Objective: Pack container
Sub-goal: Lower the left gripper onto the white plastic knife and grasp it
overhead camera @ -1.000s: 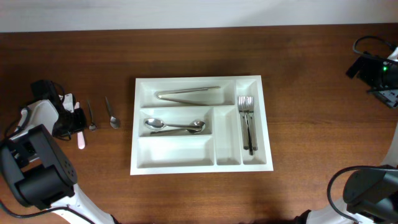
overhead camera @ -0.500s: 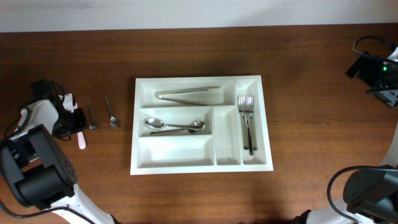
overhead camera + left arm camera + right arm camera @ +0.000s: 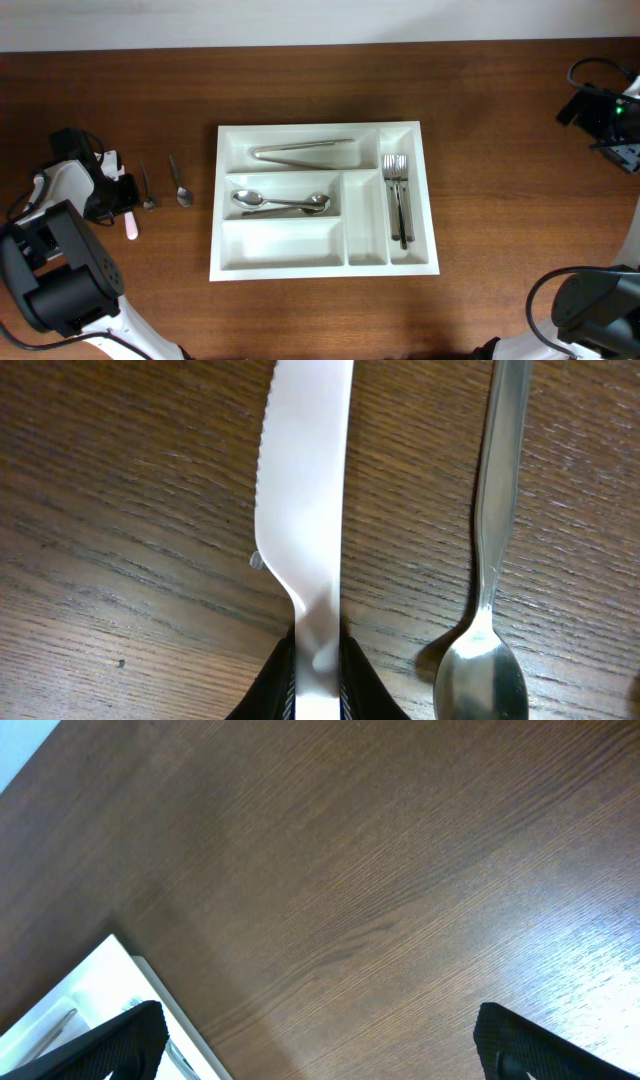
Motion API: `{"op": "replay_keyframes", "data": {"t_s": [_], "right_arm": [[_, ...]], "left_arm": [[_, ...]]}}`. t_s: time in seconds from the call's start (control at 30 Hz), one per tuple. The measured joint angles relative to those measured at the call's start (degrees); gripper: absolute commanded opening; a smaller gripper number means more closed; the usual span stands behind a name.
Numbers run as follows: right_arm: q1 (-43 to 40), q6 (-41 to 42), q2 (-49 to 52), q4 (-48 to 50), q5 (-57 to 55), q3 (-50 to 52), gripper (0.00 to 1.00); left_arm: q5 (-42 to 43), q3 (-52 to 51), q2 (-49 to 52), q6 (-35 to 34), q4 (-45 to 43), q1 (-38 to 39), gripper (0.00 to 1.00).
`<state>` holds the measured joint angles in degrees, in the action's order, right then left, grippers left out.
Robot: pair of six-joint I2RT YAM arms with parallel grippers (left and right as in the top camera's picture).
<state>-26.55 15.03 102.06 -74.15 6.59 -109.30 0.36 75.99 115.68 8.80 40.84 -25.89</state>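
left wrist: left hand (image 3: 318, 685) nearly closed, clamping white serrated plastic knife (image 3: 305, 490) below its blade; steel teaspoon (image 3: 497, 510) just beside it on worktop (image 3: 120, 510).
overhead only: white five-compartment plastic cutlery tray (image 3: 280, 245) mid-worktop, holding tongs (image 3: 300, 150), spoons (image 3: 280, 203), forks (image 3: 398, 195); second teaspoon (image 3: 181, 186) towards left edge.
right wrist: right hand (image 3: 320, 1040) wide open, empty.
vs earlier: overhead unchanged.

The dark brown wooden surface (image 3: 500, 200) carries the white container (image 3: 280, 245) at the centre of the frame. Well to its left lie a small spoon (image 3: 146, 187), a second spoon (image 3: 180, 183) just right of it, and a pale plastic knife (image 3: 130, 225) farthest left.
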Motion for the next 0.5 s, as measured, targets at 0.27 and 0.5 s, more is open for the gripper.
{"op": "replay_keyframes", "data": {"t_s": [0.27,0.5], "right_arm": [[0.0,0.02,0.0,0.0,0.0,0.0,0.99],[0.0,0.02,0.0,0.0,0.0,0.0,0.99]], "left_arm": [[0.74,0.11,0.04,1.33,0.15,0.07,0.02],[1.55,1.4,0.44,2.27,2.16,1.68,0.02]]}}
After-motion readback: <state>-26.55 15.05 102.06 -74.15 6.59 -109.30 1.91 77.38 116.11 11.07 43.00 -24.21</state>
